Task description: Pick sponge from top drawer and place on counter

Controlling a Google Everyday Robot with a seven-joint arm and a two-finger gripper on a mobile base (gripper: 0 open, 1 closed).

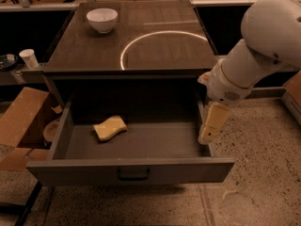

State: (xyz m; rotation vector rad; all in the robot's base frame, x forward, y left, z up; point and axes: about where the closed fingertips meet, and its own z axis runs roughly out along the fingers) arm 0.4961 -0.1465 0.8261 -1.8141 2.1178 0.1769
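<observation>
The top drawer (70,171) stands pulled out below the front edge of the bench (160,51). The sponge (110,127) lies flat on the drawer floor, left of middle. The end effector (207,134) hangs pointing down at the drawer's right wall, below the bench's front right corner and well apart from the sponge. It is open. A white bowl (102,19) sits near the bench's back left corner.

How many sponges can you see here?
1: the sponge lies left of centre in the open top drawer; the gripper hangs over the drawer's right edge. No others show.
</observation>
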